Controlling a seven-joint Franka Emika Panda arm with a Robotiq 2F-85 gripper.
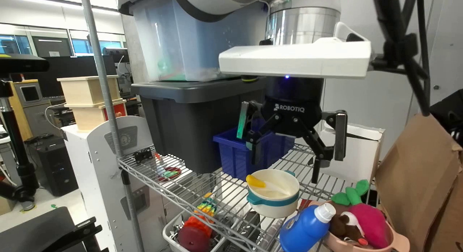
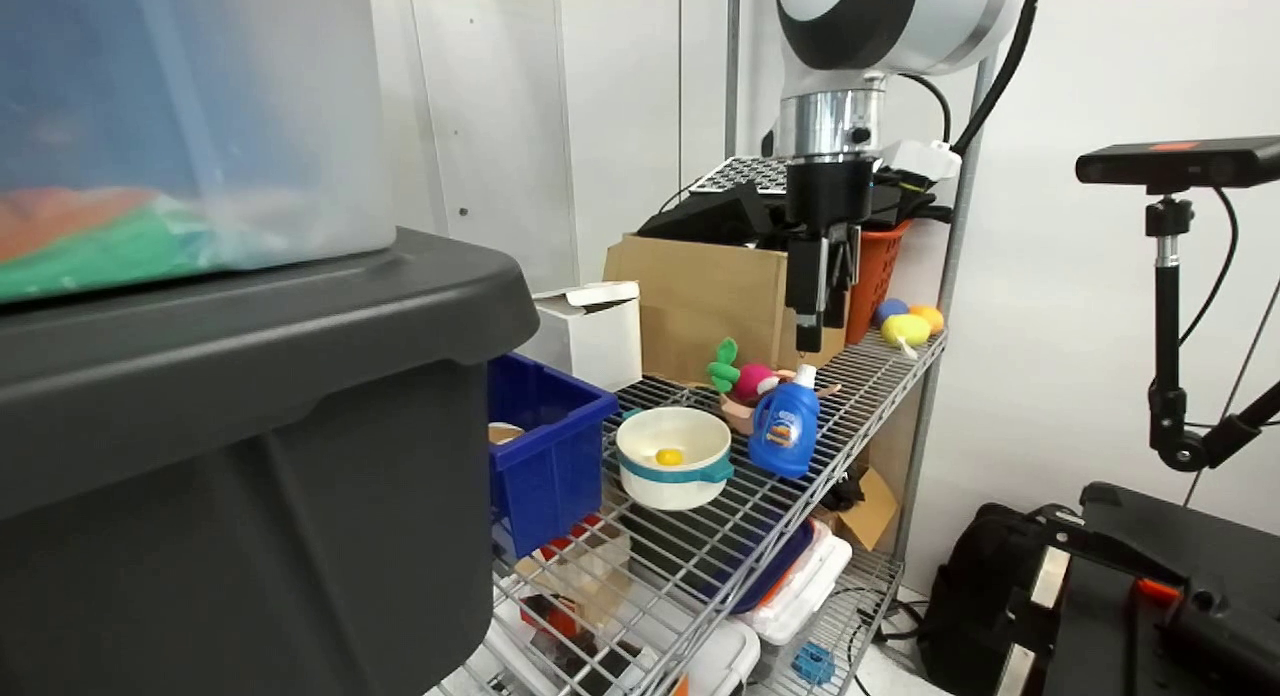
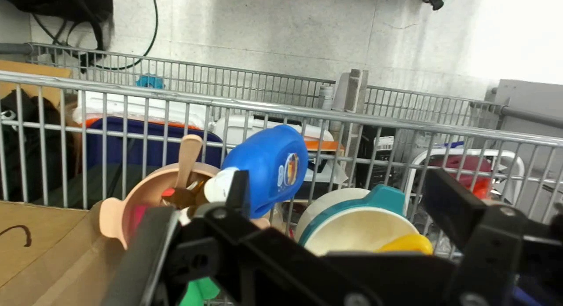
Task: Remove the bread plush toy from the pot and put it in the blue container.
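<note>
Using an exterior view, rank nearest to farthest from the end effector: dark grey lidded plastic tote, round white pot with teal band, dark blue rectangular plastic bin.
In an exterior view, from the end effector:
1. Round white pot with teal band: below, to its left in frame.
2. Dark blue rectangular plastic bin: further left.
3. Dark grey lidded plastic tote: far left, foreground.

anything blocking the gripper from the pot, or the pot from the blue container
Nothing visible stands between the open gripper and the pot, or between the pot and the blue container, bar the container's own wall. The blue bottle stands on the pot's other side, away from the container.
</note>
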